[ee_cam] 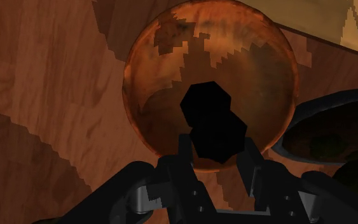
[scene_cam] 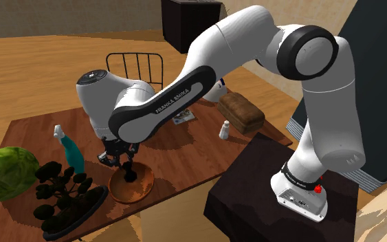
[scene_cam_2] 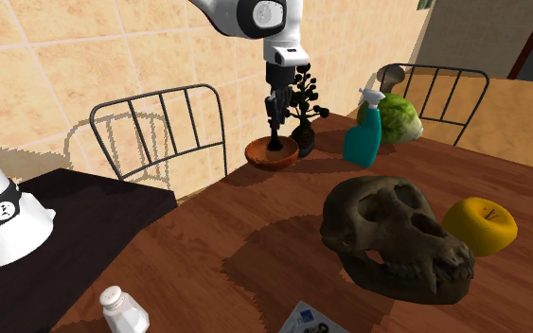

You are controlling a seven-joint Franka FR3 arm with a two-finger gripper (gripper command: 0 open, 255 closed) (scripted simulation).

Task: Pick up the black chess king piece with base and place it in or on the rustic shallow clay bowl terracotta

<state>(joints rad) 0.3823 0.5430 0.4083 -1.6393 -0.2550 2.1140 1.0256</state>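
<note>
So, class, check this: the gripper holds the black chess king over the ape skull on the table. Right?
No. The gripper holds the black chess king over the terracotta bowl on the table instead, as the wrist view shows.

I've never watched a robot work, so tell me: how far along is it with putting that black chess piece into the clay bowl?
Done: the black king is picked up and brought to the reddish-brown bowl. In hand: the pincer clasps it low over the bowl's middle. Left: set it down, open, and withdraw. Whether its base touches the bowl, I cannot tell.
</note>
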